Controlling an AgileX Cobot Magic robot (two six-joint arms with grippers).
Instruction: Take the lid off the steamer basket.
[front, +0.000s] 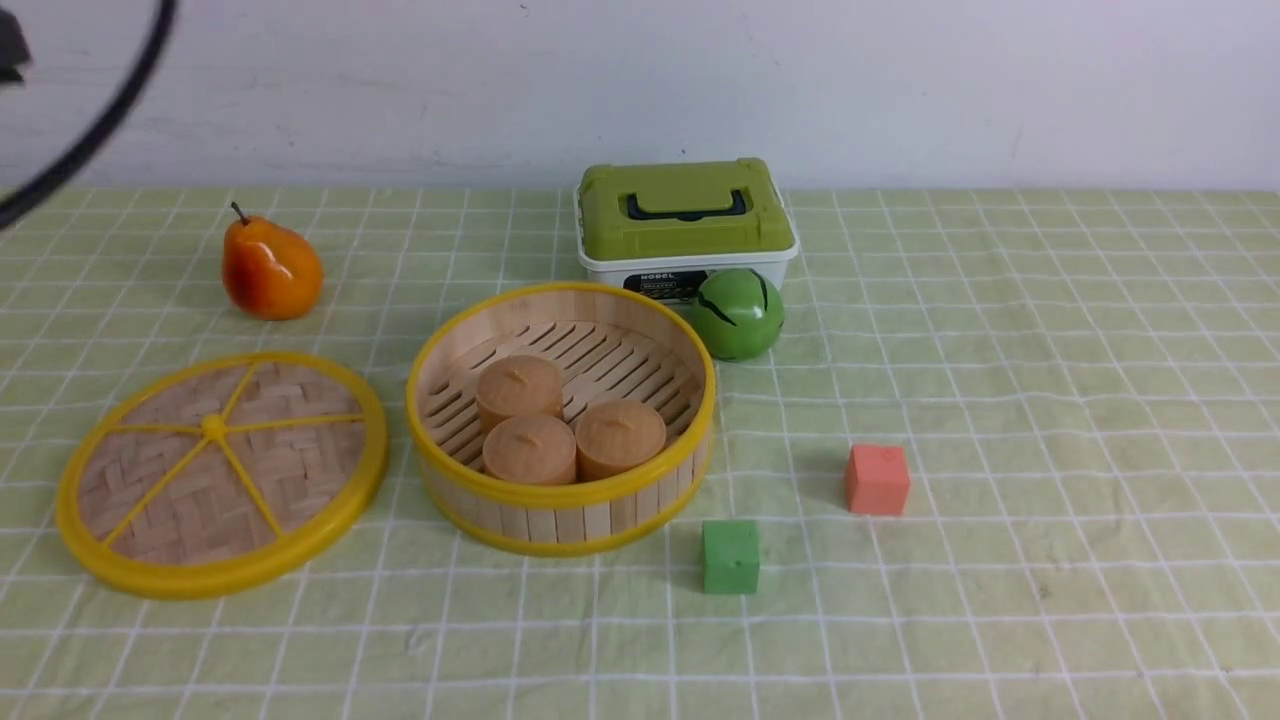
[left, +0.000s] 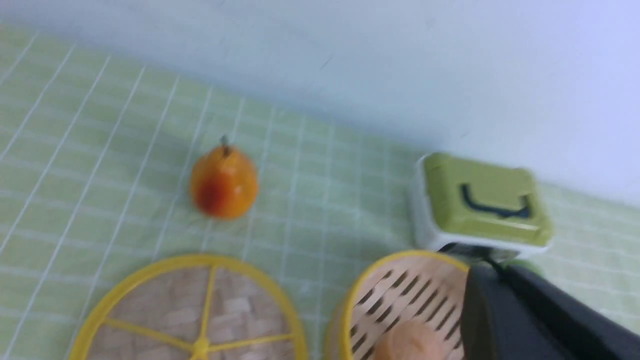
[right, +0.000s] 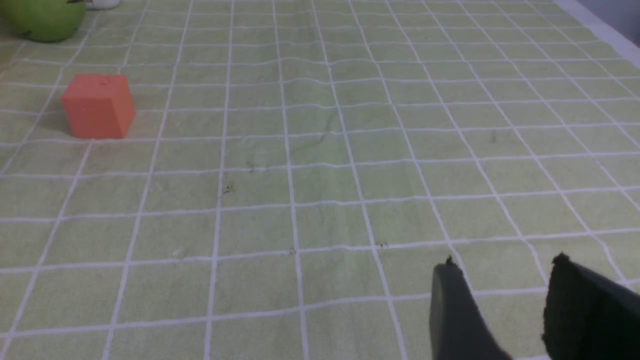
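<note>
The lid, a woven bamboo disc with a yellow rim and spokes, lies flat on the cloth just left of the steamer basket. The basket stands open with three tan buns inside. In the left wrist view the lid and basket show low in the picture. My left gripper is high up at the far left, its dark fingers together and empty; the view is blurred. My right gripper is open and empty over bare cloth. Only my left gripper's fingertips show in the front view.
An orange pear lies behind the lid. A white box with a green lid and a green ball sit behind the basket. A red cube and a green cube lie to its right. A black cable hangs top left.
</note>
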